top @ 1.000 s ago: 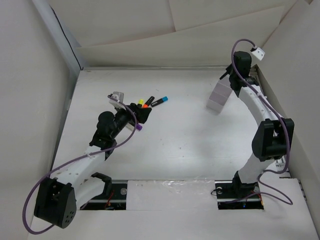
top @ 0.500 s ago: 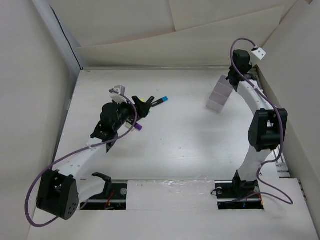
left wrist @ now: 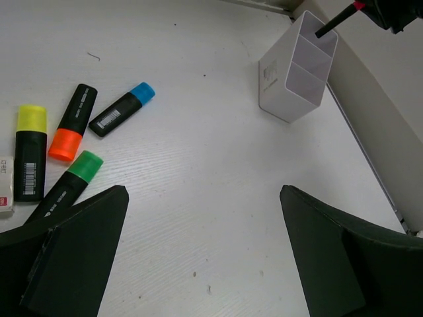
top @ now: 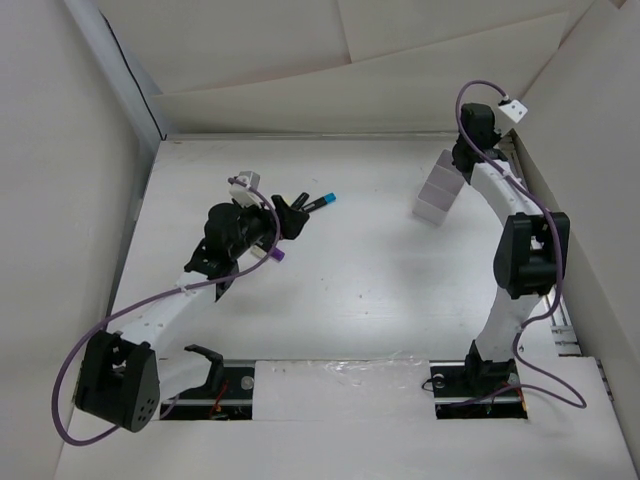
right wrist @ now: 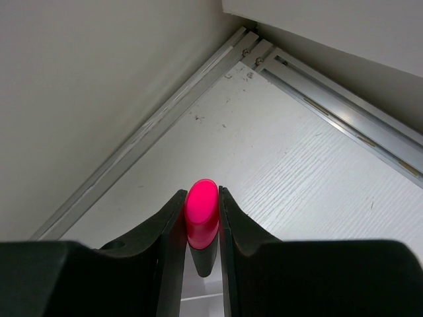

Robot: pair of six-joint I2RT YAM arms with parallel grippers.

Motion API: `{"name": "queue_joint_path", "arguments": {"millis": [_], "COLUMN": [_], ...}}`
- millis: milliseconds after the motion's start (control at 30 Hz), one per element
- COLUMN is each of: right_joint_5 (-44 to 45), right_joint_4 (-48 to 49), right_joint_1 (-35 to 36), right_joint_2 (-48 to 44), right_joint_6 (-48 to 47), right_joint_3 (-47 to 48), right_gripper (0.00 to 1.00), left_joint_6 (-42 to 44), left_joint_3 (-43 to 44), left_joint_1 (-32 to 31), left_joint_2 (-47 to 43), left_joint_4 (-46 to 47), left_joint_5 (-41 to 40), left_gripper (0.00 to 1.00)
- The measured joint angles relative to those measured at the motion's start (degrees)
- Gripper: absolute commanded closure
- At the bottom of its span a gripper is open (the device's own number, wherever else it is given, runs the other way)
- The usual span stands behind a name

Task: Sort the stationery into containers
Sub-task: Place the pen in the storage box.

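**White table, 1 holder, markers at centre left**

Top view: you are working on a white table point(top: 380, 290) boxed in by pale walls. 1 white holder point(top: 437, 190) stands at upper right, and the right gripper point(top: 460, 158) is just above it. The left gripper point(top: 292, 213) hangs over the marker cluster at centre left. Only 2 markers show clearly here: a blue-capped marker point(top: 320, 202) and a purple-capped marker point(top: 277, 255).

Left wrist view: your left jaws stand wide apart over bare table. Count 4 markers at the left: a yellow-capped marker point(left wrist: 30, 152), an orange-capped marker point(left wrist: 73, 123), a green-capped marker point(left wrist: 67, 185) and the blue-capped one. The holder, at upper right, has 3 compartments. 1 pink-tipped marker point(left wrist: 336, 20) slants above it, its lower end at the farthest compartment's mouth.

Right wrist view: your right jaws are clamped on the pink-tipped marker. The table corner and a metal rail point(right wrist: 317, 99) lie beyond.
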Motion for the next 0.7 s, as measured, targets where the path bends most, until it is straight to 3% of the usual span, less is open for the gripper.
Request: {"name": "queue_joint_path", "arguments": {"millis": [400,700], "right_joint_5": [0.9,1.2], "right_joint_4": [0.2,0.4], "right_joint_1": [1.3,1.9], "right_joint_2": [0.1,-0.1], "right_joint_6": [-0.1,-0.5], "right_joint_3": [-2.8,-3.8], "right_gripper": [0.67,0.30], "left_joint_6": [-1.9,-2.2], "left_joint_3": [-2.8,-2.8], "left_joint_1": [1.2,1.3], "left_joint_2": [-4.4,-2.5], "left_joint_4": [1.4,2.1], "left_joint_5": [-2.3,-1.1], "left_gripper": [0.00,0.04]}}
